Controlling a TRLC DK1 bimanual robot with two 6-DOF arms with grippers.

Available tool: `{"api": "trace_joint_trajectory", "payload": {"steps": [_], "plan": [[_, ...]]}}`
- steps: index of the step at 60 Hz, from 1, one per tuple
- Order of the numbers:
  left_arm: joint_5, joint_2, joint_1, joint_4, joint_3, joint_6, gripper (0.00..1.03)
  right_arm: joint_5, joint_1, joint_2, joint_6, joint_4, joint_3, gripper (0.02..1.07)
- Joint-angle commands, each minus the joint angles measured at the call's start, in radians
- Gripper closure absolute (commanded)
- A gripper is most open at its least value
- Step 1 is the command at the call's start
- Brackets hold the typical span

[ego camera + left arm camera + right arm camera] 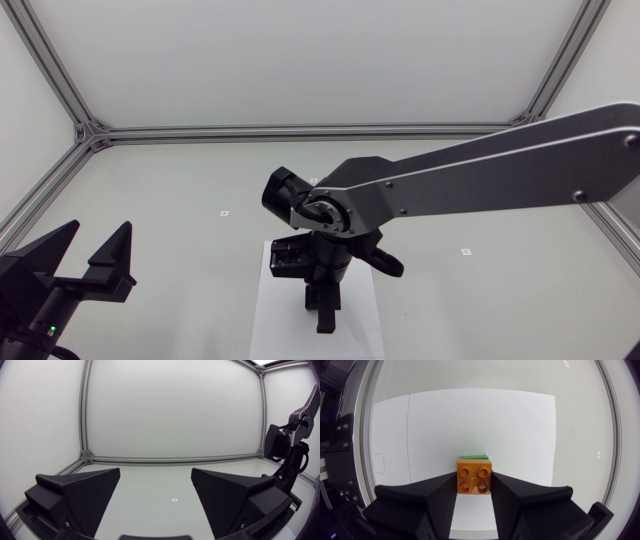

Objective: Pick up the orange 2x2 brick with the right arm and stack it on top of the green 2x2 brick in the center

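The right gripper (pixel 473 481) pinches the orange brick (pixel 474 475) between its fingers, one on each side, studs facing the wrist camera. The green brick (pixel 474 456) shows only as a thin strip just ahead of and under the orange one, on the white sheet (pixel 520 425), so the stack looks almost lined up; whether they touch I cannot tell. The left gripper (pixel 156 475) sits spread wide and holds nothing, well apart from both bricks

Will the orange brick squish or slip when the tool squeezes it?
Probably not squish: the orange brick shows sharp, square edges in the tool, so it looks stiff. Its flat sides suit a steady hold, though smooth plastic might slip a bit. It likely won't roll; it's boxy.
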Motion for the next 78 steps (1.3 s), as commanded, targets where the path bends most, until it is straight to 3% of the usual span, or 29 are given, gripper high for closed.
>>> {"api": "trace_joint_trajectory", "payload": {"steps": [1,27,45,53,67,78], "plan": [[0.003,-0.003,-0.008,-0.011,-0.041,0.006,0.04,0.008,0.011,0.05,0.012,-0.016,-0.006,0.81],[0.003,-0.003,-0.008,-0.011,-0.041,0.006,0.04,0.002,-0.001,0.073,-0.001,-0.05,0.0,0.81],[0.003,-0.003,-0.008,-0.011,-0.041,0.006,0.04,-0.109,-0.056,0.072,-0.037,-0.076,0.003,0.81],[0.003,-0.003,-0.008,-0.011,-0.041,0.006,0.04,-0.112,-0.069,0.061,-0.037,-0.054,-0.025,0.81],[0.003,-0.003,-0.008,-0.011,-0.041,0.006,0.04,-0.004,-0.012,0.032,0.032,0.019,-0.08,0.81],[0.003,-0.003,-0.008,-0.011,-0.041,0.006,0.04,0.037,0.008,0.06,0.042,-0.001,-0.048,0.81]]}}
